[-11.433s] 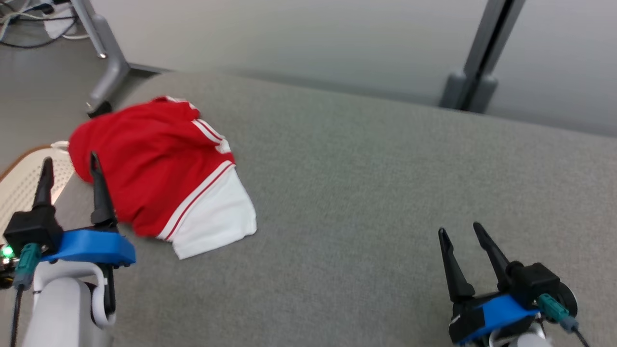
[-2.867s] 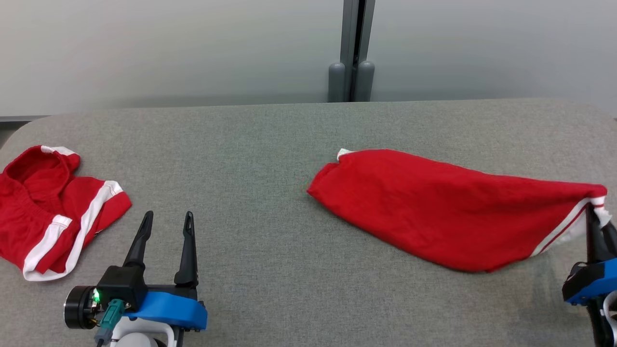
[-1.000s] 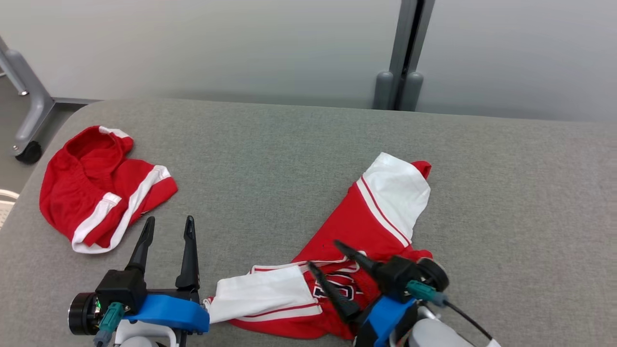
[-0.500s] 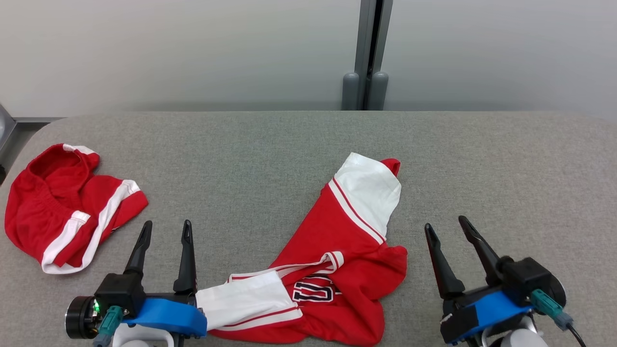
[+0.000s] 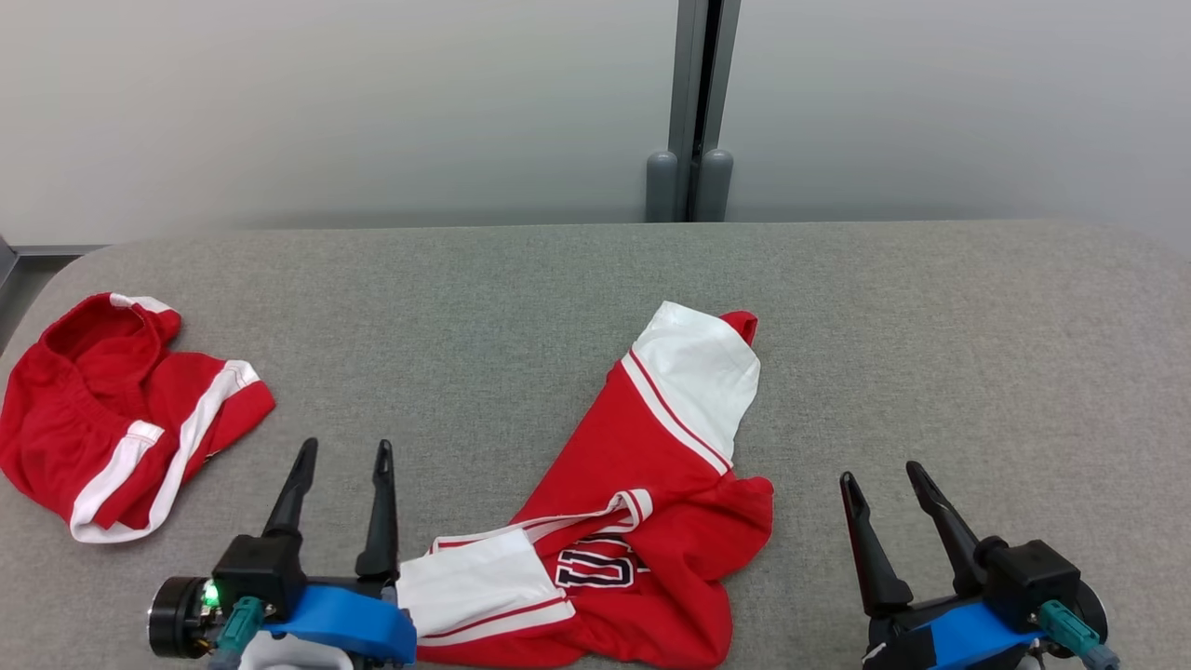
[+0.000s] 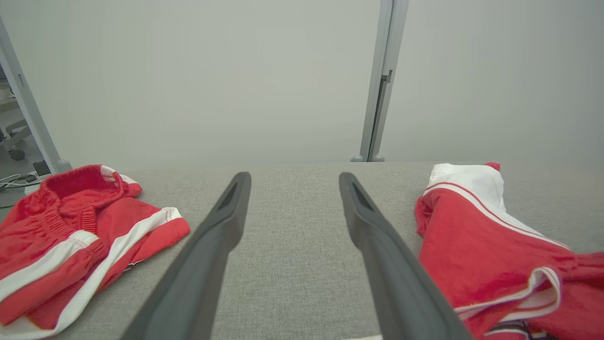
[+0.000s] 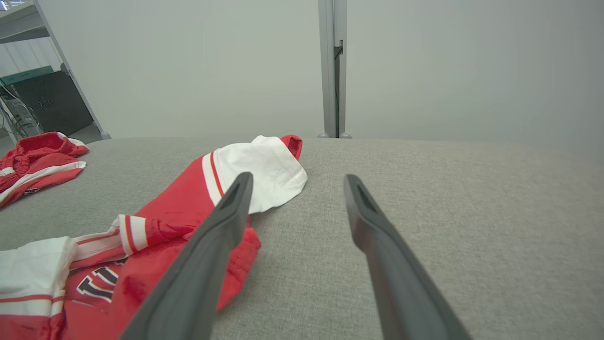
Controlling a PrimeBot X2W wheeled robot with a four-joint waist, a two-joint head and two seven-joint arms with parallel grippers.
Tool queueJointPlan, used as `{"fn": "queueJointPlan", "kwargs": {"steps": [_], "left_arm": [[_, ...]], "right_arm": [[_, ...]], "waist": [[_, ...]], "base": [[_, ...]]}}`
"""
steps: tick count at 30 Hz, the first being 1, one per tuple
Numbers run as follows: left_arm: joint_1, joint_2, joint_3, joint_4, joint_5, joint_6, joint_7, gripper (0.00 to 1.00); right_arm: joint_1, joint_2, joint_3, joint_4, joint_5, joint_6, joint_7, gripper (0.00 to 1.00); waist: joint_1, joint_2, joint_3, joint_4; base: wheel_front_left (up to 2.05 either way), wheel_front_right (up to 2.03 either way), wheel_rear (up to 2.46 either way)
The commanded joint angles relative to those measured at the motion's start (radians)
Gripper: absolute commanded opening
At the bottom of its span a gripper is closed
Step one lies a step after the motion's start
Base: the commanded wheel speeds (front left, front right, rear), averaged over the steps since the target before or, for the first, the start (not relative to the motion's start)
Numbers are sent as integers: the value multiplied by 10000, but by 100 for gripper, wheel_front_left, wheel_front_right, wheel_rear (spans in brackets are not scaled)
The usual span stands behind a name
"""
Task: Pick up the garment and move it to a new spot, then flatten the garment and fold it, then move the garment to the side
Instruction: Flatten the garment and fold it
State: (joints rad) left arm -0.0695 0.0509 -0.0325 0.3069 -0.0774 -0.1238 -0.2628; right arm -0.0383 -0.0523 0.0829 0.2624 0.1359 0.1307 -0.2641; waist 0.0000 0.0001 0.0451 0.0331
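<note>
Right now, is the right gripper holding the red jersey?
No, the right gripper stands open and empty, apart from the red jersey.

You face a plain pale grey wall [image 5: 326, 112], split by a grey post [image 5: 690, 93] with two rounded feet. In front of it is a table [image 5: 930, 307] with a grey fabric top and rounded corners. On your left, a slanted grey leg [image 6: 28, 108] stands on grey floor [image 5: 28, 279], near a dark cabinet [image 7: 52, 101]. The light is soft and even.

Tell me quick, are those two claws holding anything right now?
Left gripper: open, holding nothing.
Right gripper: open, holding nothing.
</note>
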Motion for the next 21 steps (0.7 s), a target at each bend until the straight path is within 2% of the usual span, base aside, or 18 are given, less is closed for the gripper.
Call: {"fn": "queueJointPlan", "kwargs": {"steps": [1,6,7,11,12,16,17,21], "left_arm": [[-221,-8,-200,29,122,-61,-30,100],[-532,18,-1031,226,257,-95,-30,100],[-760,96,-1623,372,152,-97,-30,100],[-1238,324,-2913,871,-215,-64,-29,100],[-1238,324,-2913,871,-215,-64,-29,100],[-1859,572,-4197,1542,-708,-64,-30,100],[-2114,651,-4776,1933,-937,-65,-30,100],[-2488,727,-5419,2453,-1273,-65,-30,100]], "right_arm": [[-98,19,31,8,57,1,-6,100],[-203,17,96,56,122,1,-6,100],[-247,18,129,71,132,1,-6,100],[-300,13,162,38,149,1,-6,100],[-300,13,162,38,149,1,-6,100],[-376,14,236,24,252,1,-6,100],[-413,11,248,33,272,1,-6,100],[-459,11,228,44,311,1,-6,100]], "waist": [[0,-1,2,-29],[0,-1,23,-145],[0,-1,59,-227],[0,-1,169,-424],[0,-1,169,-424],[0,-1,363,-673],[0,-1,457,-812],[0,-1,593,-1009]], "base": [[0,0,0],[0,0,0],[0,0,0],[0,0,0],[0,0,0],[0,0,0],[0,0,0],[0,0,0]]}}
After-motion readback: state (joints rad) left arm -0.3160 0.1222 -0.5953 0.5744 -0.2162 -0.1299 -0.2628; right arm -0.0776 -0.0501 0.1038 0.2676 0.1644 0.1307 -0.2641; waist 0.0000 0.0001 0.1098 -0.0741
